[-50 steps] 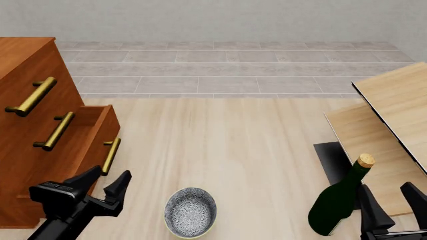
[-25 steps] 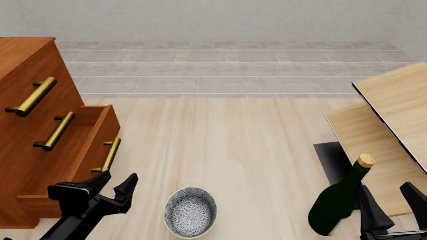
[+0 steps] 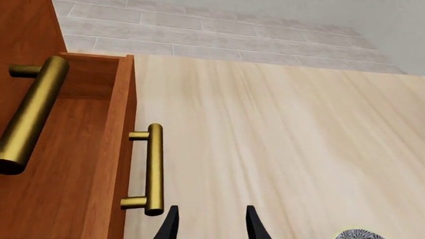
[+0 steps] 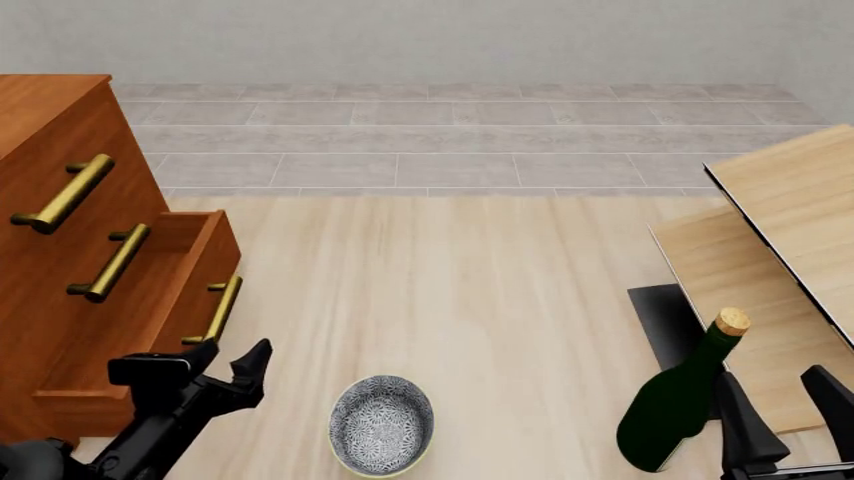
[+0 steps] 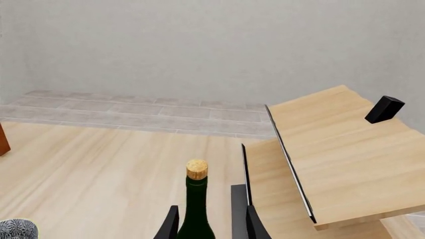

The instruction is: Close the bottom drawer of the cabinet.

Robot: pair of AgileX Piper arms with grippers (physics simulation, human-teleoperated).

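Cabinet (image 4: 47, 200) stands at the table's (image 4: 454, 290) left edge, three drawers stacked, each with a brass bar handle. Bottom drawer (image 4: 134, 310) is pulled out of the cabinet, front standing proud of the two drawers above, open box visible behind it; its handle (image 4: 222, 310) runs along the front face. In the left wrist view the same drawer (image 3: 99, 164) shows its front edge-on, with handle (image 3: 153, 169) on two short posts, and the cabinet (image 3: 27, 30) wall behind. Left gripper (image 4: 214, 365) sits just beside the drawer front, right below the near end of the handle, apart from it as far as the front view shows; jaws parted moderately, nothing between them. Left wrist view puts the fingertips (image 3: 170, 226) close to the handle's near end, with bare table (image 3: 279, 149) between the two tips. A speckled bowl (image 4: 382, 424) rests on the table near the left gripper, on the side away from the cabinet. Well apart from the cabinet, at the table's far right, a dark green corked bottle (image 4: 681, 400) stands upright. Right gripper (image 4: 787, 415) is low beside the bottle; the right wrist view shows the bottle (image 5: 196, 204) standing between the spread fingers (image 5: 251, 224), whether touching I cannot tell. Pale wood boards (image 4: 787, 260) lie tilted behind the bottle.
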